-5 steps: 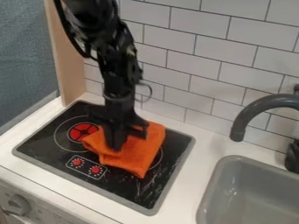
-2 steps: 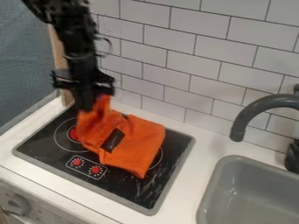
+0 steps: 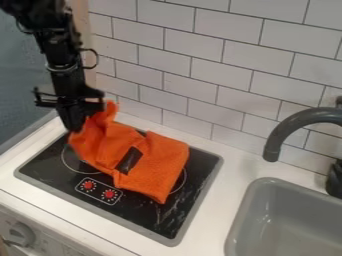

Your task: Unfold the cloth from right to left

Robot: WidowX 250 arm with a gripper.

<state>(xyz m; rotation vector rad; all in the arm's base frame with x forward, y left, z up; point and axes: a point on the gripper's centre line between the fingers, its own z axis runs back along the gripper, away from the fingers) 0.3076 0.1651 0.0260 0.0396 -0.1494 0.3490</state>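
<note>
Black gripper (image 3: 75, 124), fingers pinching orange cloth (image 3: 159, 167) by raised left end, black stovetop (image 3: 141, 214) beneath

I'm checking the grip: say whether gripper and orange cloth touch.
Touching: the camera view shows the gripper against the orange cloth, at its raised end.

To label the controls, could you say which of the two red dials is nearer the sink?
The picture's lower-right dial is nearer the sink; the upper-left dial sits farther away.
</note>
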